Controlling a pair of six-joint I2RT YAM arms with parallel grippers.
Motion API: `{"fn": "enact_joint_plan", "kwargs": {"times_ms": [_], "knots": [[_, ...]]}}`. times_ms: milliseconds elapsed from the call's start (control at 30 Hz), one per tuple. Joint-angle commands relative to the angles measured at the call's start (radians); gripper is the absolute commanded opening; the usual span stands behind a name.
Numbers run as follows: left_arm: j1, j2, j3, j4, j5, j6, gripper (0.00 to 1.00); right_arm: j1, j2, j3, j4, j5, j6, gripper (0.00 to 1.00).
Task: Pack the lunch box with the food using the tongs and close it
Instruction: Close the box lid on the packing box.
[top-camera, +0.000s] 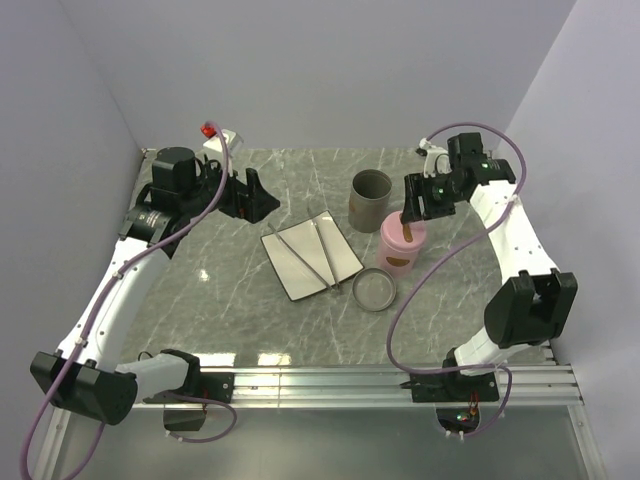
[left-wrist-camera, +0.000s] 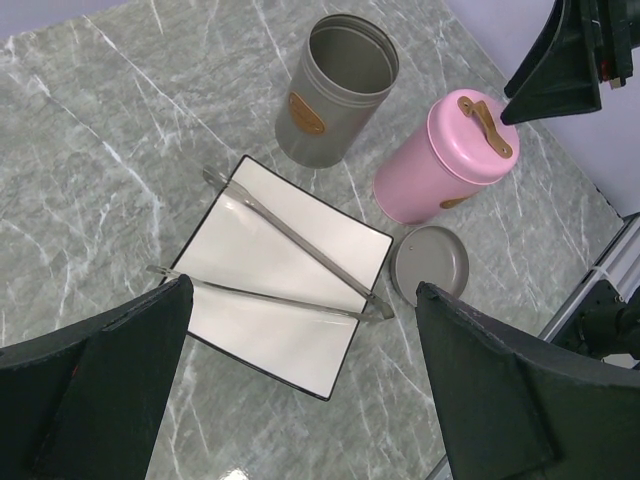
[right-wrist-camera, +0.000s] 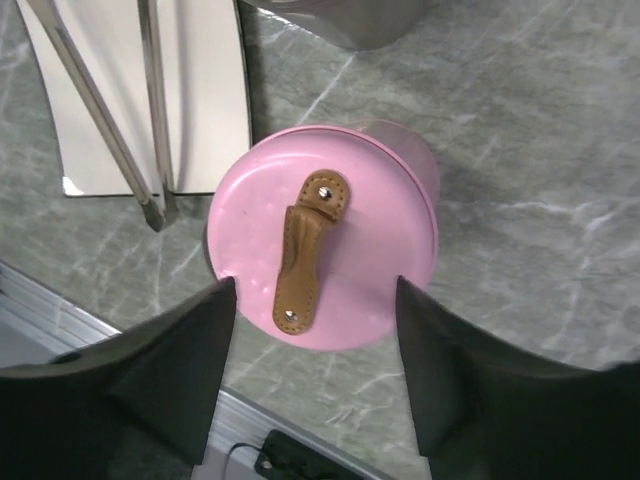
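Quick rundown of this one. In the top view the plate (left-wrist-camera: 290, 330) sits about mid-frame on the marble table (left-wrist-camera: 80, 180). The tongs (left-wrist-camera: 290, 232) lie across the plate in a narrow V. Their joined end pokes off the plate's lower right edge and the 2 arms fan out toward the upper left. Nothing is holding them.

The grey tin (left-wrist-camera: 320, 120) stands upright and open just up and right of the plate. The pink tin (left-wrist-camera: 440, 170) is right of the plate, near the grey one, upright with its lid on. A brown strap (right-wrist-camera: 305, 250) runs across the top of that lid. The grey lid (left-wrist-camera: 430, 262) lies flat on the table at the plate's lower right corner, just beside the pink tin and the tongs' joined end.

The right gripper (right-wrist-camera: 312, 285) hangs right over the pink tin with its 2 fingers spread wide. In its wrist view the strap sits in the gap between them, with neither finger on it. Can't tell if the fingers brush the lid.

The left gripper (left-wrist-camera: 302, 292) is in the upper left of the top view, well apart from the plate. Its fingers are wide open with nothing between them.
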Motion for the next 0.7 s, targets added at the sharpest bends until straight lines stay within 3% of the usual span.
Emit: {"fn": "enact_joint_plan", "kwargs": {"times_ms": [0, 33, 67, 100, 400, 500, 667], "knots": [[0.002, -0.041, 0.015, 0.042, 0.003, 0.022, 0.99, -0.006, -0.100, 0.033, -0.005, 0.044, -0.101, 0.74], [0.002, -0.043, 0.014, 0.045, 0.007, 0.019, 1.00, -0.006, -0.127, 0.026, -0.002, 0.047, -0.131, 0.82], [0.002, -0.043, 0.014, 0.040, 0.042, 0.025, 0.99, -0.008, -0.169, 0.025, -0.005, 0.052, -0.183, 0.97], [0.002, -0.040, 0.018, 0.031, 0.068, 0.031, 0.99, -0.006, -0.187, 0.035, -0.014, 0.052, -0.210, 1.00], [0.002, -0.023, 0.017, 0.048, 0.190, 0.048, 0.99, 0.036, -0.401, -0.013, -0.132, -0.079, -0.537, 1.00], [0.003, -0.021, 0.015, 0.046, 0.228, 0.049, 1.00, 0.182, -0.466, -0.119, -0.125, -0.039, -0.595, 1.00], [0.008, -0.020, -0.017, 0.083, 0.319, -0.004, 0.99, 0.397, -0.587, -0.401, 0.025, 0.081, -0.689, 0.98]]}}
